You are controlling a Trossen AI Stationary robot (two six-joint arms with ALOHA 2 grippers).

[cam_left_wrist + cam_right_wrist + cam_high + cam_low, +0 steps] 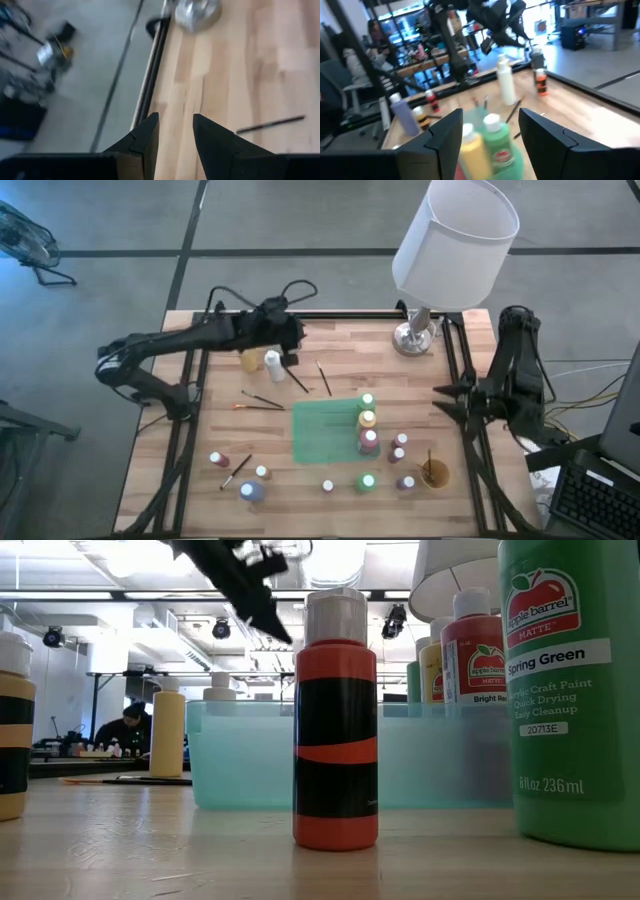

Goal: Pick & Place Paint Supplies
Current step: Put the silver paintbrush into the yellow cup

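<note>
Paint bottles stand scattered over the near half of the wooden table. A green one [367, 400], a yellow one [367, 420] and a red one [369, 442] stand at the right edge of the green mat [325, 432]. A yellow bottle [249, 360] and a white bottle [272, 364] stand at the far left, close under my left gripper [292, 358], which hovers open [175, 117] with nothing between its fingers. Thin brushes [262, 401] [324, 378] lie flat on the wood. My right gripper [441, 395] is open [490, 112] at the table's right edge, pointing level toward the bottles.
A white-shaded lamp [455, 240] stands on its metal base [414, 336] at the far right. A tan cup [434, 473] with a brush in it stands near right. More bottles [250, 491] [367, 482] line the near edge. Bare wood lies between the lamp base and the mat.
</note>
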